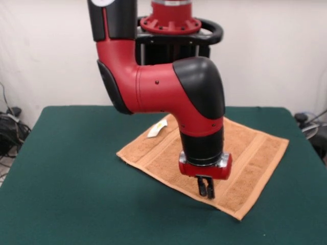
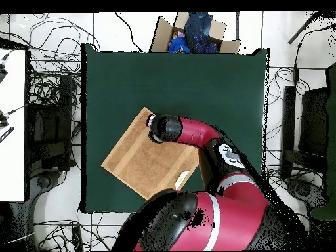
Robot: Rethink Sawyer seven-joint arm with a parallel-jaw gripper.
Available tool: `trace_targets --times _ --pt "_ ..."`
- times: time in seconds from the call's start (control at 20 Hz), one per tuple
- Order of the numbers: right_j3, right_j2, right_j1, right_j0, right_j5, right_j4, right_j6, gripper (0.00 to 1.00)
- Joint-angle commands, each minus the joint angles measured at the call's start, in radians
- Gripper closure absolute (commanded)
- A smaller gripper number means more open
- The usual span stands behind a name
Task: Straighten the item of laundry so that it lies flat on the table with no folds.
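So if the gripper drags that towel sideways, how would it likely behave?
The towel looks like soft terry, so it would probably bunch rather than slide whole. The felt-like table likely adds grip. If lifted by the gripper, it should drape limply, being thin and flat.

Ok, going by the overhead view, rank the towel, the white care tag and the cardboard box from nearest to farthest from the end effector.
1. Towel: directly beneath the end effector.
2. White care tag: on the towel's edge nearest the robot's base.
3. Cardboard box: beyond the table's far edge.

No legible text, white tag has a yellow mark
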Motion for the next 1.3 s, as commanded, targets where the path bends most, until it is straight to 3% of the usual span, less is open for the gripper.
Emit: trace_targets --times 0.05,0.75,1.0,1.1,1.2,1.3 --pt "-0.326 0.163 0.292 0.030 -0.770 -0.012 0.259 1.00" --pt "-0.359 0.186 0.319 0.025 -0.934 -0.038 0.283 1.00" --pt "-0.342 0.176 0.316 0.032 -0.917 0.010 0.240 1.00" --pt "-0.326 0.146 0.316 0.048 -0.793 0.063 0.168 1.00" --pt "-0.301 0.041 0.295 0.106 -0.552 0.181 0.058 1.00" --pt "-0.288 -0.011 0.277 0.136 -0.441 0.214 0.031 1.00"
